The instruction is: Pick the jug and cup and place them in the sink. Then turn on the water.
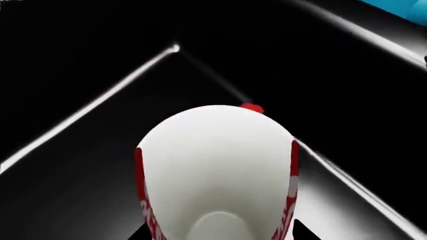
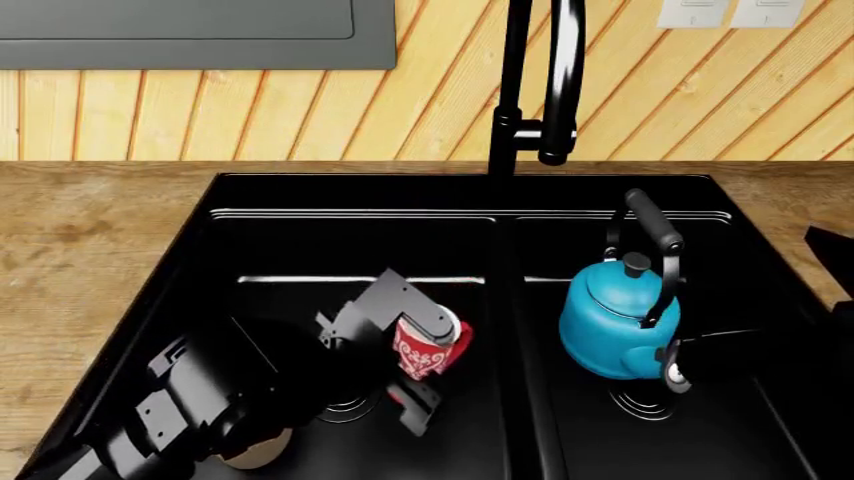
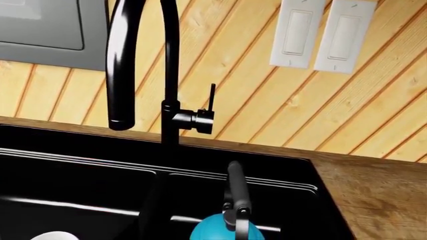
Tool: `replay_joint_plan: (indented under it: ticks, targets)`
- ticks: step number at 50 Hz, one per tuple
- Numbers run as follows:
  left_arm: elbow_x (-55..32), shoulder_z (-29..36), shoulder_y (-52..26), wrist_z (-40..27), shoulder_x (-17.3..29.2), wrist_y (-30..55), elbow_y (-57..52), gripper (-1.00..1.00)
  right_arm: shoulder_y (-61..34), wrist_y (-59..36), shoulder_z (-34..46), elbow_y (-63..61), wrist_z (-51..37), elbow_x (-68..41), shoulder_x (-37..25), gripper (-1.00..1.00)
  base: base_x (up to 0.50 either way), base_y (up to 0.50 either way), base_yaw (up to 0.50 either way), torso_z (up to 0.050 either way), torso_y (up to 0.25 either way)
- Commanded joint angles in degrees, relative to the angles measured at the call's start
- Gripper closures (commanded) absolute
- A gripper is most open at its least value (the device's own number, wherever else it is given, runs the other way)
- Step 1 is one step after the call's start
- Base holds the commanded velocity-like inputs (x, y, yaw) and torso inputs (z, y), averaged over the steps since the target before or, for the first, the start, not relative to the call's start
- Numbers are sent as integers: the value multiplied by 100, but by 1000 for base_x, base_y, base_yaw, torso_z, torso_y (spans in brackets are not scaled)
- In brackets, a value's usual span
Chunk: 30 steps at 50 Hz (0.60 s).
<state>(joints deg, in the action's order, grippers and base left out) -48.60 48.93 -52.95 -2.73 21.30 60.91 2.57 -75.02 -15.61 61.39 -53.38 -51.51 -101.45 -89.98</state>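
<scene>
**Red cup held low in the left basin of the sink**

The left gripper (image 2: 416,365), a black two-fingered claw, is clamped around the red mug with white floral pattern, white inside and red loop handle (image 2: 430,347). It holds the cup tilted, just left of the divider of the large black double-basin sink (image 2: 494,190), near that basin's round drain. From the head view I cannot tell whether the cup touches the basin floor or hangs a little above it. The left wrist view shows mainly the cup's white interior (image 1: 217,170) against the dark basin walls.

A small cream-beige patch (image 2: 254,452) shows beneath the left arm in the same basin, further from the divider than the cup; it may be the jug, but too little is visible to be sure. A blue kettle with a black handle (image 2: 618,320) stands in the right basin, over its drain. The tall black faucet (image 2: 534,80) rises behind the divider, its small lever (image 3: 211,97) upright in the right wrist view, and no water falls from the spout.

The right gripper appears only in part, at the right edge of the head view, so its state cannot be told.

The step in hand looks like setting the cup down. Next, the jaws should part and the arm lift clear without tipping the cup. Then an arm must reach the faucet lever.
</scene>
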Motion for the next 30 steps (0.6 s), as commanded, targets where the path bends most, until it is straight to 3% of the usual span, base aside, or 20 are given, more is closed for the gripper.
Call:
replay_joint_plan:
  ticks: [1,30]
  targets:
    - [-151,60,2,-8,46,113,8,-100,49,33,12,12,16,47,-1,-100,0,0,0,0,0]
    - [-391,-69,-157,-6,374,326,-312,-100,18,-76,-117,55,109,-31,-1,-100,0,0,0,0,0]
